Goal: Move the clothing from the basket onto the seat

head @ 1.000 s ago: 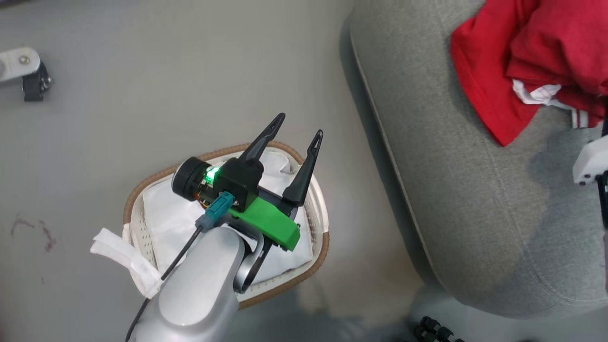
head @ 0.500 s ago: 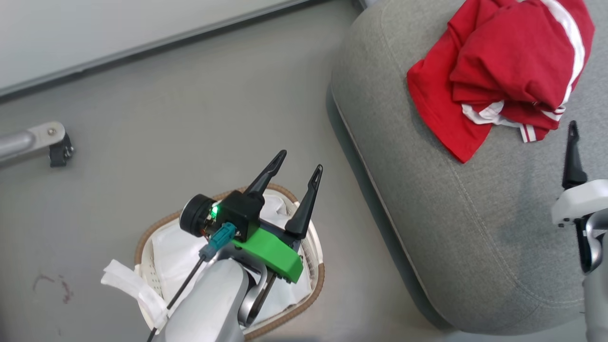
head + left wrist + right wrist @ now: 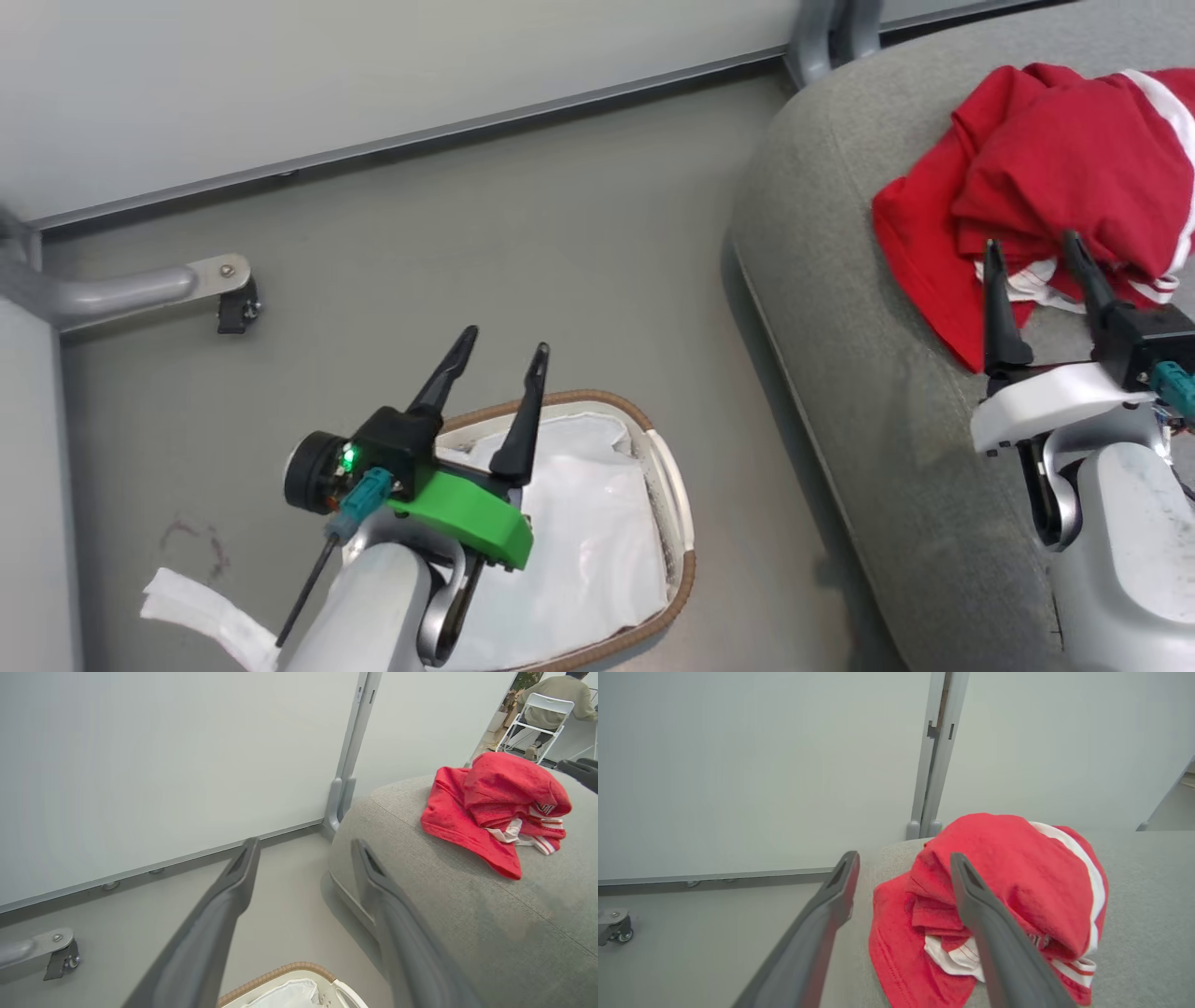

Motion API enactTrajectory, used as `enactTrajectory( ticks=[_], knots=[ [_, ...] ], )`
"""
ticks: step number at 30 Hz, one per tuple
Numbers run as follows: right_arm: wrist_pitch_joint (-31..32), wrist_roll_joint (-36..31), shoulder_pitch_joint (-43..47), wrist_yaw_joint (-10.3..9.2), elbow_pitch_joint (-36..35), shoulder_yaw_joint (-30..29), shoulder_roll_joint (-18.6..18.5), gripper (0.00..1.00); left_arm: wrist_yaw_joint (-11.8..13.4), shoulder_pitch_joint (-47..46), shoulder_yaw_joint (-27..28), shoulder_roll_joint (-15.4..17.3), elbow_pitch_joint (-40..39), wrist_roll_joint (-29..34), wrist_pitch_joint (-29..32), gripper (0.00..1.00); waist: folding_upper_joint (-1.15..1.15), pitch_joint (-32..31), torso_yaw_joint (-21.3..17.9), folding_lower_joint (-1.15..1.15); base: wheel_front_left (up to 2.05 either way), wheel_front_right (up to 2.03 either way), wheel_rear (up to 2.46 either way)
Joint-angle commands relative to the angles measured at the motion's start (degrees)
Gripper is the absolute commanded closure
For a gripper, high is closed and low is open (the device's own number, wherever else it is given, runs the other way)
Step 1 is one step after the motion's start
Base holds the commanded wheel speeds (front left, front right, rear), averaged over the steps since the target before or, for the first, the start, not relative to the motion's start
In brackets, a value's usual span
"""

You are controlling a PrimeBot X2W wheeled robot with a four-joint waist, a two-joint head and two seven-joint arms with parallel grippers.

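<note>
Well, the heap of bright red sports garments with white panels and striped trim (image 3: 1055, 187) lay bunched on the large grey fabric-upholstered sofa cushion (image 3: 868, 401), toward its far edge. It was well apart from the small oval white plastic basket with the brown woven rim (image 3: 688, 560) on the grey floor (image 3: 523, 252). What I could see of that basket held its white fabric liner (image 3: 579, 551) alone, though my own left forearm hid the near part.

My left gripper (image 3: 504, 341) hung above the basket's far rim, fingers spread, nothing between them. My right gripper (image 3: 1032, 245) hovered over the cushion at the heap's near edge, fingers likewise parted and bare; whether they brushed the cloth I could not tell.

I judged the carrying done and the task at its close. The next move, I reckoned, called for little: draw both arms clear without snagging the cloth, then look into the hidden part of the basket for any red left behind.
</note>
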Motion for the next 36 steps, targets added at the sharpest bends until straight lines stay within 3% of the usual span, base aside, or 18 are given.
enactTrajectory(
  ticks=[1, 15, 27, 36],
  knots=[
    [0.0, 0.7, 0.7, -0.08, -0.3, 0.5, 0.3, 0.0, 0.2, 1.3, 1.4, 0.1, 0.0, 1.0, 0.0, 0.0, 0.0, -1.6, 4.2, 0.0, 0.0, 0.0, 0.0],
    [0.0, 1.3, 3.0, -0.08, 1.3, 2.1, 2.8, 0.0, 2.4, 6.4, 12.1, 0.1, 0.4, 2.9, 0.0, 0.0, 0.0, -4.6, 11.4, 0.0, 0.0, 0.0, 0.0],
    [0.0, 2.7, 11.1, -0.08, 2.7, 3.6, 3.1, 0.0, 3.3, 14.6, 16.2, 0.1, -0.4, 3.6, 0.0, 0.0, 0.0, -10.4, 11.3, 0.0, 0.0, 0.0, 0.0],
    [0.0, 3.5, 15.4, -0.08, 3.0, 4.1, 3.2, 0.0, 1.8, 19.2, 16.9, 0.1, -1.3, 0.4, 0.0, 0.0, 0.0, -13.0, 11.4, 0.0, 0.0, 0.0, 0.0]
  ],
)
